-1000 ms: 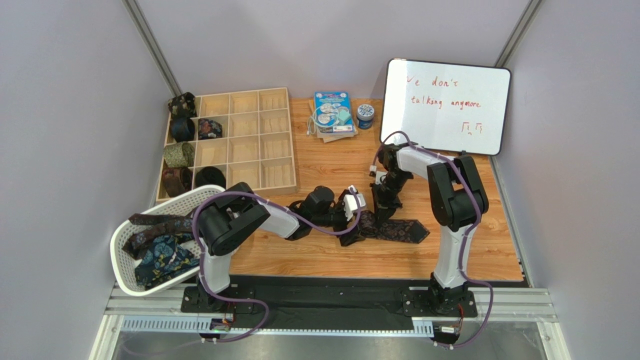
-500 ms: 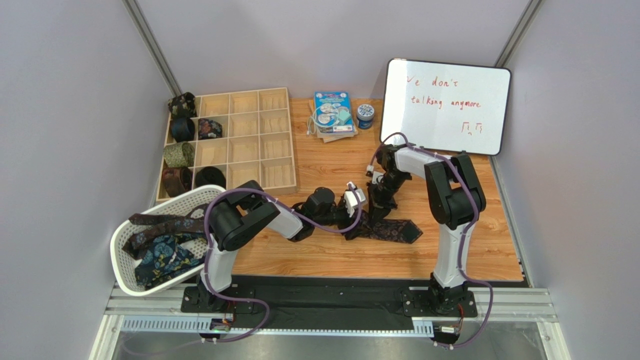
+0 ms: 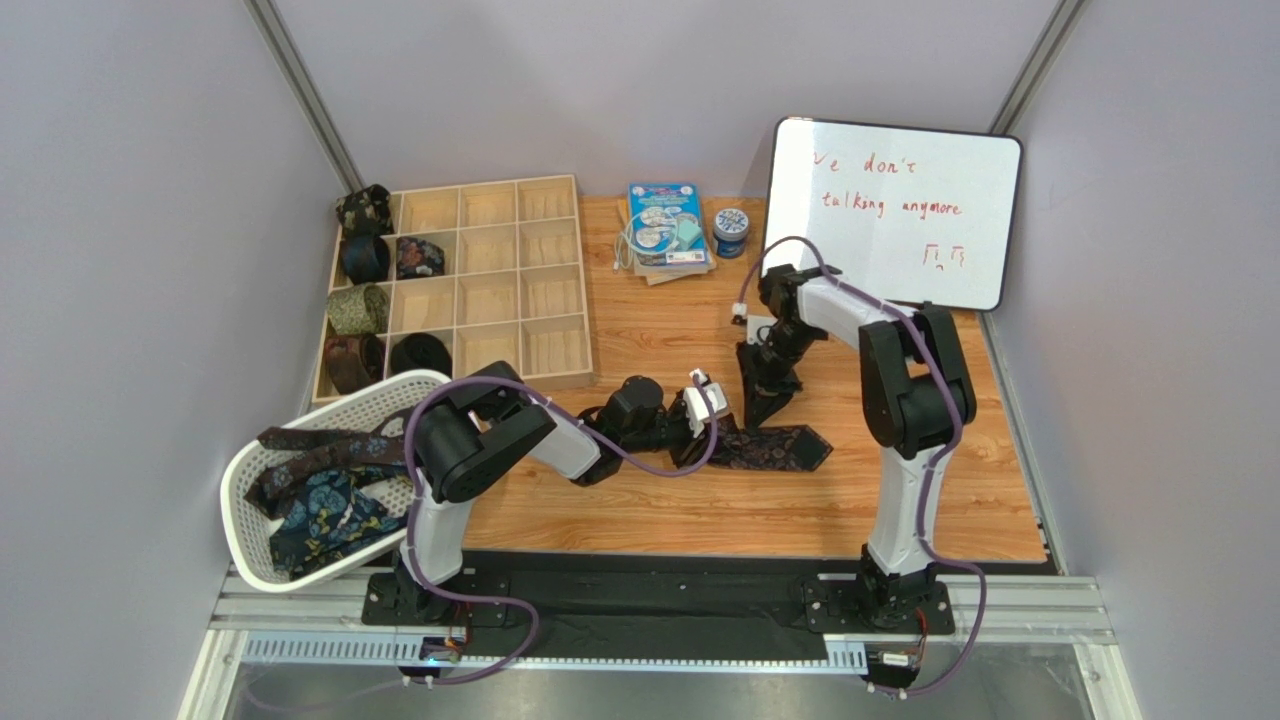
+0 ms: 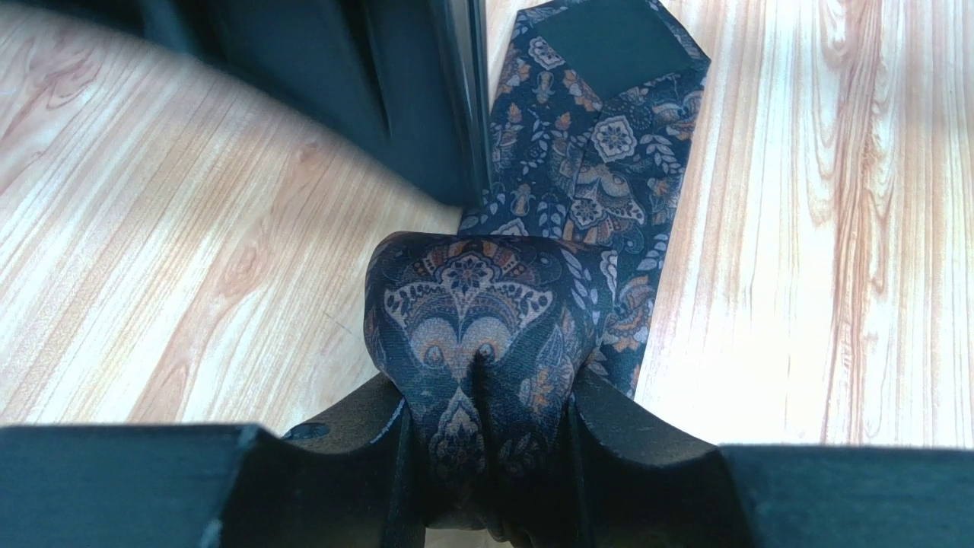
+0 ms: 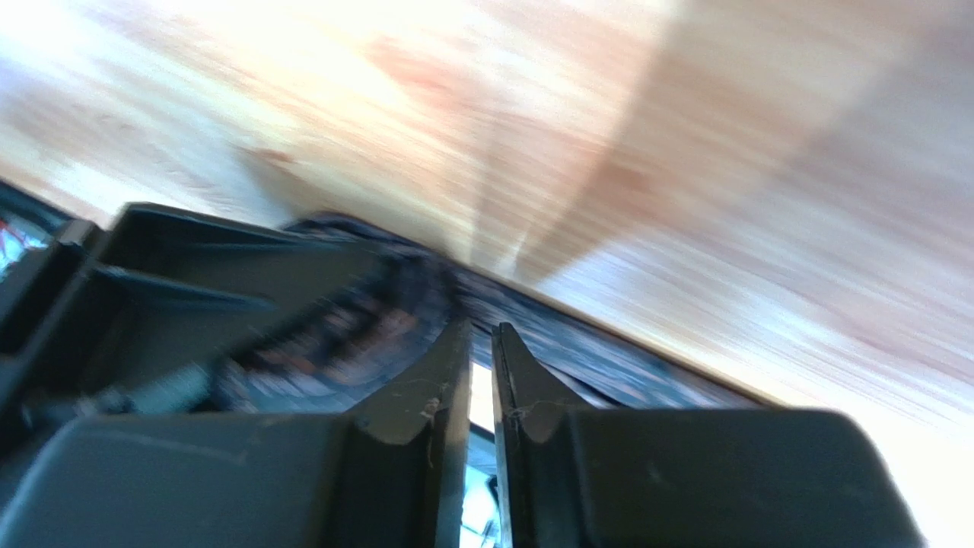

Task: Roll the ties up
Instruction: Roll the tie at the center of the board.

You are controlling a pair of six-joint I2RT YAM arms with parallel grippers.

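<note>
1. A wooden table (image 3: 932, 495) carries a compartment tray (image 3: 504, 285) at back left, with rolled ties (image 3: 358, 309) in its left compartments. A basket (image 3: 248, 518) at the near left edge holds loose ties (image 3: 323, 503).
2. A paisley tie (image 3: 774, 447) lies flat at the table's centre, pointed end to the right.
3. The left gripper (image 3: 703, 431), low at the tie's left end, is clamped on its rolled-over fold. The flat length runs away from the fingers.
4. The right gripper (image 3: 769, 399) hangs just behind the tie, jaws a slit apart with nothing between them. Its wrist view is too blurred to show whether it touches the tie.
</note>
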